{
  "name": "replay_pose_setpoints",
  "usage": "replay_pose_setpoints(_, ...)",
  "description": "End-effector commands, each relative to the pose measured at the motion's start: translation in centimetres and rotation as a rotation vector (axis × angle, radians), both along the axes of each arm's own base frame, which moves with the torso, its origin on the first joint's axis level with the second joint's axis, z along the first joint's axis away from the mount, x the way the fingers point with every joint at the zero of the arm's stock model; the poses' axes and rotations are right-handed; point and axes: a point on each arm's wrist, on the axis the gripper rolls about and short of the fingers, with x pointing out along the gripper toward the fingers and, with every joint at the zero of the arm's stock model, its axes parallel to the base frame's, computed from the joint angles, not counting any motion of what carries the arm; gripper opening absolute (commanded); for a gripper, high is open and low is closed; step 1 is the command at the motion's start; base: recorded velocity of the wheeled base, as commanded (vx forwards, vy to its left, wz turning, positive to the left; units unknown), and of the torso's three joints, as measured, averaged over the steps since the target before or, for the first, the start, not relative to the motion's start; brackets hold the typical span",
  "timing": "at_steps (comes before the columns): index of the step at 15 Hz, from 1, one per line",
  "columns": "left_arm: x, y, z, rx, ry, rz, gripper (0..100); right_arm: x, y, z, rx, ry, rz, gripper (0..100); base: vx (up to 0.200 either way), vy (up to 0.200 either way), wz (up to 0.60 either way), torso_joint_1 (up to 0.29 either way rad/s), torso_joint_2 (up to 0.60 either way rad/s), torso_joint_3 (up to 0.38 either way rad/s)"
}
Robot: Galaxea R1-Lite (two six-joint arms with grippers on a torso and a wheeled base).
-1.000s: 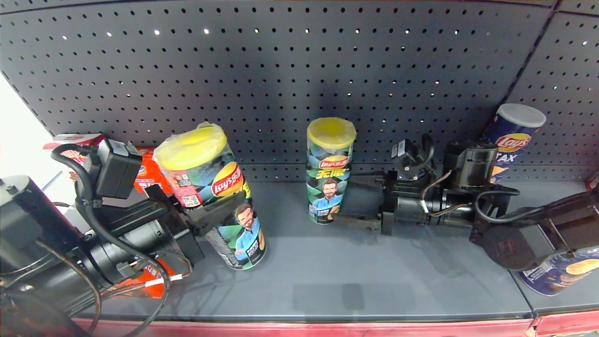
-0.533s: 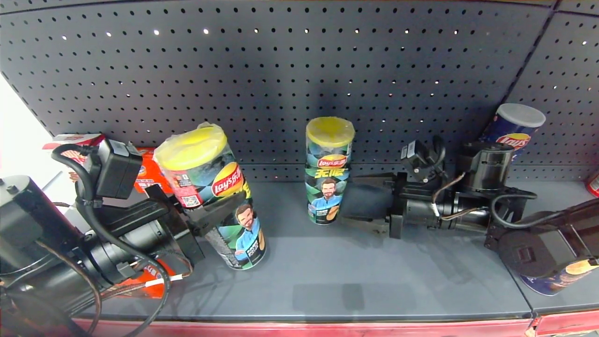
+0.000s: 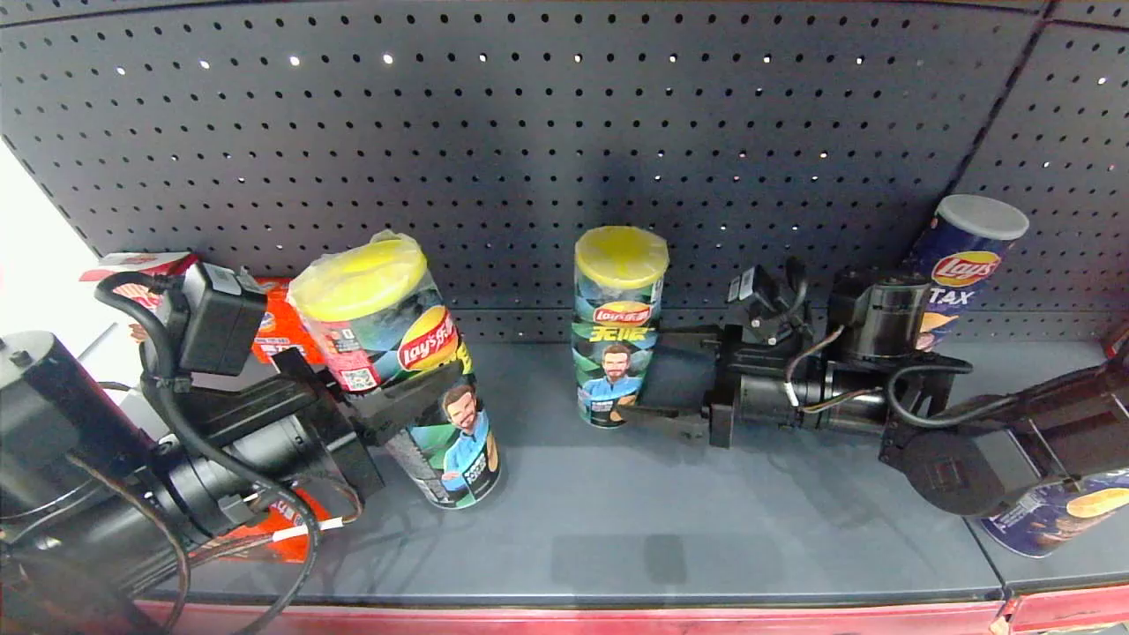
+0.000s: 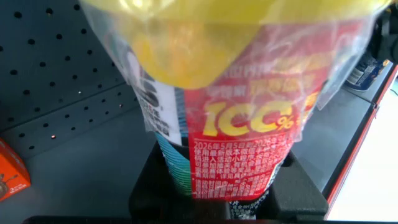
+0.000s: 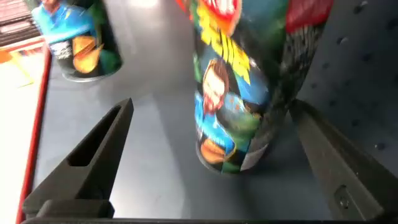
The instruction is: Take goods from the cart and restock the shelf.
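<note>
Cans of chips stand on a grey shelf [image 3: 661,538], 2 of them with yellow lids. In the head view the left tool [image 3: 410,407] is clamped around the wrapped can [image 3: 388,344], which tilts in its grip. Its base is at the shelf board or just above it, and I cannot tell which. The left wrist view adds what the head view misses: loose clear film bunched over that can's lid, and red print on the side facing the tool's wrist.

The right tool [image 5: 210,112] is spread wide, and the right wrist view makes this plain. The standing can [image 5: 239,87] is upright between the 2 fingers [image 5: 93,162], close to the finger on the pegboard [image 3: 529,132] side and well off the other. In the head view the same tool looks pressed against the can's side, so contact cannot be judged there.

Past the right tool's wrist, an upright blue can [image 3: 966,256] stands against the pegboard. A second blue can [image 3: 1050,520] stands upright under that arm, near the red front lip [image 3: 573,617]. Orange boxes [image 3: 282,331] sit on the pegboard side of the left tool's wrist.

A broad stretch of grey board lies between the 2 tools. More of it runs from the right tool's outer finger to the lip.
</note>
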Motion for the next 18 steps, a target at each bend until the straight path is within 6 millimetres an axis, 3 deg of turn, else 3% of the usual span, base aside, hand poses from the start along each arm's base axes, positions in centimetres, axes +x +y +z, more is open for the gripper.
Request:
replay_pose_setpoints(1,0.0,0.0,0.0,0.000,0.001,0.000,0,-2.2,-0.3,0.4,-0.002,0.003,0.023,100,0.000,0.000,0.00,0.000,0.00,0.000)
replay_pose_setpoints(3,0.0,0.0,0.0,0.000,0.001,-0.002,0,-2.2,-0.5,0.5,-0.002,0.000,0.010,100,0.000,0.000,0.00,0.000,0.00,0.000)
replay_pose_setpoints(6,0.1,0.0,0.0,0.000,0.001,-0.002,0,-0.6,0.2,0.6,0.006,-0.015,-0.015,100,0.000,0.000,0.00,0.000,0.00,0.000)
replay_pose_setpoints(11,0.0,0.0,-0.1,0.001,0.003,0.000,0,1.7,2.4,-0.2,0.010,-0.024,-0.049,100,0.000,0.000,0.00,0.000,0.00,0.000)
replay_pose_setpoints(16,0.0,0.0,-0.1,0.001,0.003,0.001,0,2.8,4.9,-0.8,0.033,-0.008,-0.046,100,0.000,0.000,0.00,0.000,0.00,0.000)
replay_pose_setpoints(17,-0.1,0.0,-0.1,0.001,0.003,0.001,0,2.8,5.0,-0.8,0.041,-0.018,-0.054,0,0.000,0.000,0.00,0.000,0.00,0.000)
replay_pose_setpoints(18,0.0,0.1,-0.1,0.001,0.003,0.003,0,2.7,4.9,-0.8,0.040,-0.018,-0.055,0,0.000,0.000,0.00,0.000,0.00,0.000)
